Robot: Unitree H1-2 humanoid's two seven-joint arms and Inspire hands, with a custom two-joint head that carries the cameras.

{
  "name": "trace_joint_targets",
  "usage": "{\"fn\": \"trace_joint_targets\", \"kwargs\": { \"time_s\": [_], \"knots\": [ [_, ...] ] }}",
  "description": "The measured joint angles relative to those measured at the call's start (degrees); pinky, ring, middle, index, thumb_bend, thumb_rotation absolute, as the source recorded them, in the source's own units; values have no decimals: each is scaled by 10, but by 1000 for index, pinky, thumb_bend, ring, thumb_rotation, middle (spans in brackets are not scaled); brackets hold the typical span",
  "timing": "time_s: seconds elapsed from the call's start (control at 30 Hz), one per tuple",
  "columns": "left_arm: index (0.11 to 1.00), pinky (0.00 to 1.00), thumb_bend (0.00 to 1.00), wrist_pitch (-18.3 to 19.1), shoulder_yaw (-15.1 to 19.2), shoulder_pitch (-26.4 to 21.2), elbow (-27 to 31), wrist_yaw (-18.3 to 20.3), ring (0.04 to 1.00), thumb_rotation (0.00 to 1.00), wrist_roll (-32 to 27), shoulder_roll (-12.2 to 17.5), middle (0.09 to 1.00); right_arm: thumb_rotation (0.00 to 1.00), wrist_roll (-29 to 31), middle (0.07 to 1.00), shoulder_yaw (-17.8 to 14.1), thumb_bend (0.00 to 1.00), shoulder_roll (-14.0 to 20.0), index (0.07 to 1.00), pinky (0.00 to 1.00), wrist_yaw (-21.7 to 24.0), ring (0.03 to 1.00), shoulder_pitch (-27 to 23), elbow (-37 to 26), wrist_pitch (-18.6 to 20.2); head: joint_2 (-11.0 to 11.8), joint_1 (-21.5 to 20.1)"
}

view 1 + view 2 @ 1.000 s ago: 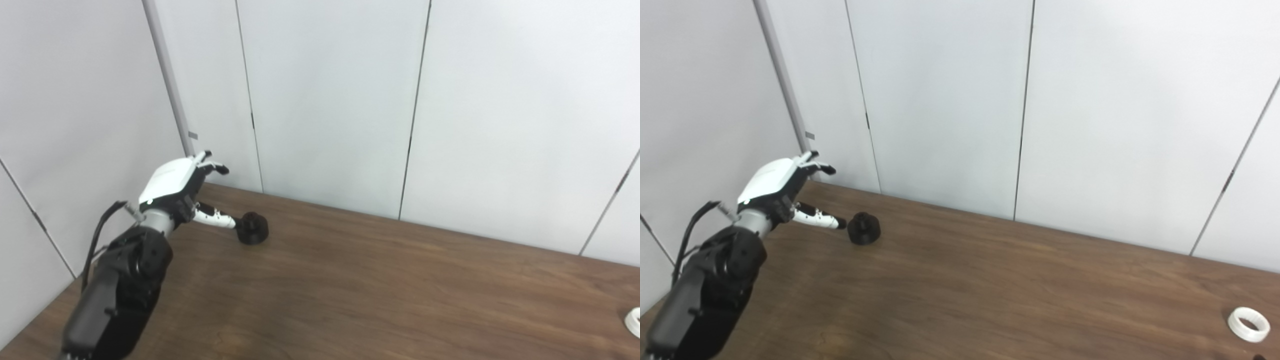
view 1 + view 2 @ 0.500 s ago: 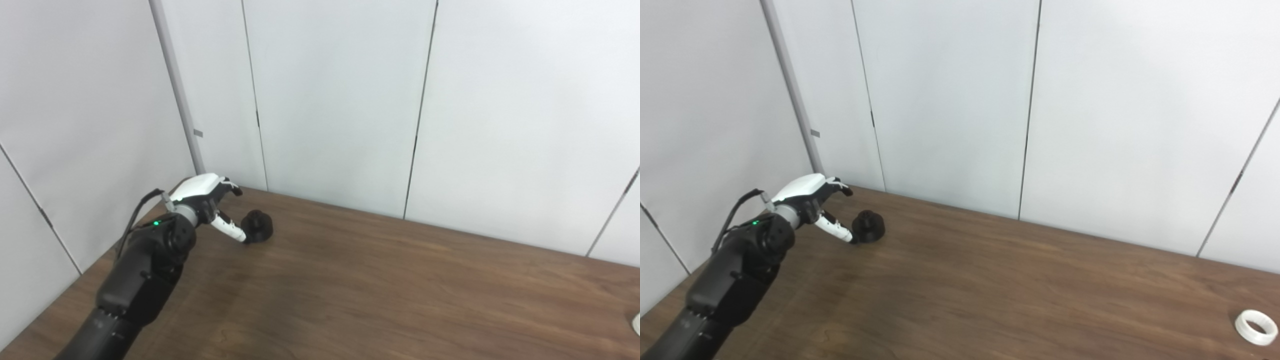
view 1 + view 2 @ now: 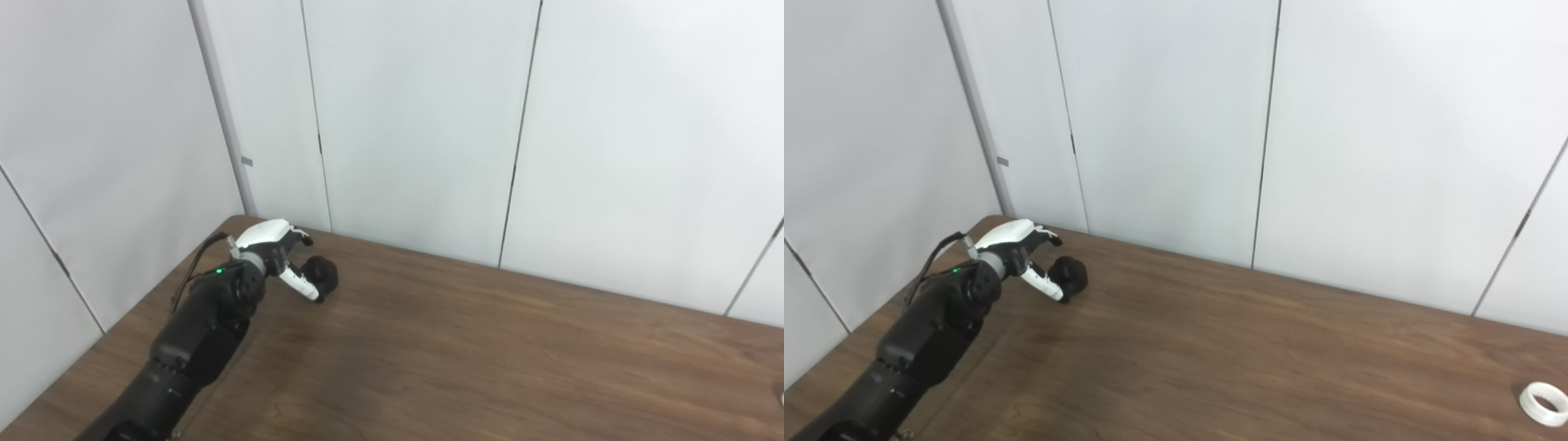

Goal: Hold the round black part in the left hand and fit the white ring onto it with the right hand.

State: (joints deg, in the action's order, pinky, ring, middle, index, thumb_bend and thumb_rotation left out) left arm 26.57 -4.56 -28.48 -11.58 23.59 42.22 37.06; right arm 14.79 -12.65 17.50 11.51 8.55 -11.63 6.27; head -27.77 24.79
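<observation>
The wooden table [image 3: 1213, 367] fills the lower part of both views, its dark brown surface running back to the wall panels. Nearest the cameras, at the bottom left, the black left forearm [image 3: 925, 334] enters the frame and reaches away toward the table's far left corner; a small green light shows near its wrist and a dark cable loops along its outer side.

At the near right edge of the table, the white ring [image 3: 1543, 403] lies flat and alone, well apart from the arm and from the other part. In the left eye view only a sliver of it shows at the right border.

Farther back, near the far left corner, the left hand [image 3: 274, 245] sits low at the table, white back upward. Its thumb [image 3: 301, 284] lies against the near left side of the round black part [image 3: 323, 274], and its fingers [image 3: 1047, 234] curl above and behind that part. The hand is open and does not grip the part. The black part appears to rest on the table.

The right hand is out of view.

Behind the table stand pale grey wall panels [image 3: 1164, 122] with dark vertical seams.
</observation>
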Motion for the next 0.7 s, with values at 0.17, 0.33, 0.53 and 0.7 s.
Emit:
{"fn": "trace_joint_targets", "kwargs": {
  "time_s": [0.17,0.33,0.53,0.7],
  "knots": [
    [856,1000,1000,0,4,1,0,-15,1000,242,-14,-1,1000,1000,5,1000,-4,417,11,931,1000,3,1000,6,-3,2,-4,4],
    [824,1000,1000,0,13,11,0,-54,1000,248,-25,-5,1000,1000,9,994,-12,427,17,921,1000,4,1000,12,-4,2,-10,11],
    [758,1000,1000,-9,15,34,-10,-99,1000,251,-41,-18,1000,1000,13,1000,-15,431,28,932,1000,6,1000,16,-4,4,-15,17],
    [734,1000,1000,-25,15,40,-28,-121,1000,263,-48,-19,1000,1000,17,999,-21,416,36,924,1000,7,1000,19,-4,9,-17,20]
  ]
}}
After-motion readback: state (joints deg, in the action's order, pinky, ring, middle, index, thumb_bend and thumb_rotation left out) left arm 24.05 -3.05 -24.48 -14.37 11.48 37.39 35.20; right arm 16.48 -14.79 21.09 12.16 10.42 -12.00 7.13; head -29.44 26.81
